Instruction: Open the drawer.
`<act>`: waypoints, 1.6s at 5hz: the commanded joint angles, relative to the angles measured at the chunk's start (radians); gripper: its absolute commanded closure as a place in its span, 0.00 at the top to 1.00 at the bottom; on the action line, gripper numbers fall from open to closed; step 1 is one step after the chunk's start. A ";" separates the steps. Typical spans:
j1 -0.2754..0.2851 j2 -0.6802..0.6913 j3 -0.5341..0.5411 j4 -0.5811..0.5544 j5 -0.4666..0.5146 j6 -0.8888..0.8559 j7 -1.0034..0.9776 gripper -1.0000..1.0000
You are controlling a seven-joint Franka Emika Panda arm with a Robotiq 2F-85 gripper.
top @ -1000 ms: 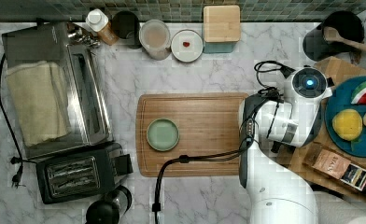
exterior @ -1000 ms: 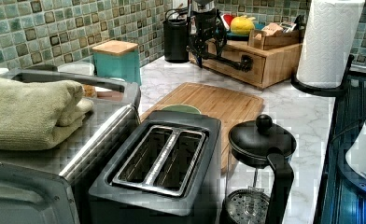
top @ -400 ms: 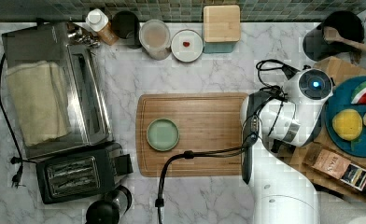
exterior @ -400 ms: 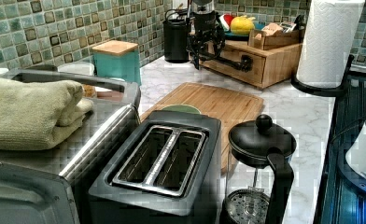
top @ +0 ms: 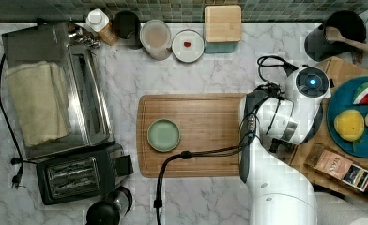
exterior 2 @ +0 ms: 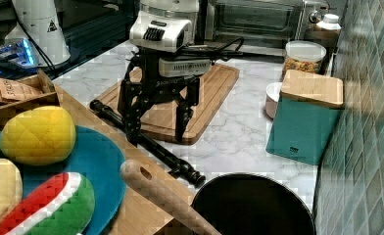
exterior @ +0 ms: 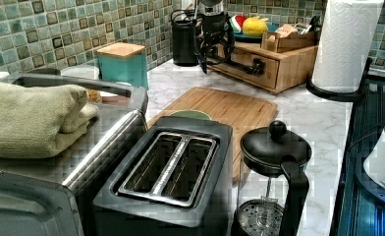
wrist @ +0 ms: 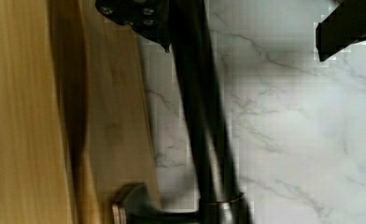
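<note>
Right view, operator: your gripper [exterior 2: 156,129] stands with fingers spread, straddling the black handle [exterior 2: 146,144] of the drawer [exterior: 252,61]. One finger [exterior 2: 132,125] sits just beside the bar. The drawer front lies just beside the cutting board [exterior 2: 180,100].

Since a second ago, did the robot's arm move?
Yes. In the top view the arm moved only slightly.

We see the drawer [exterior: 261,66], light wood with a long black bar handle [exterior 2: 146,144] across its front, looking shut; the gripper [exterior 2: 156,132] stands astride the handle, one finger either side.
</note>
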 commanded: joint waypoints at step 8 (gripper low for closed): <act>0.381 0.237 0.194 0.375 0.031 0.019 0.693 1.00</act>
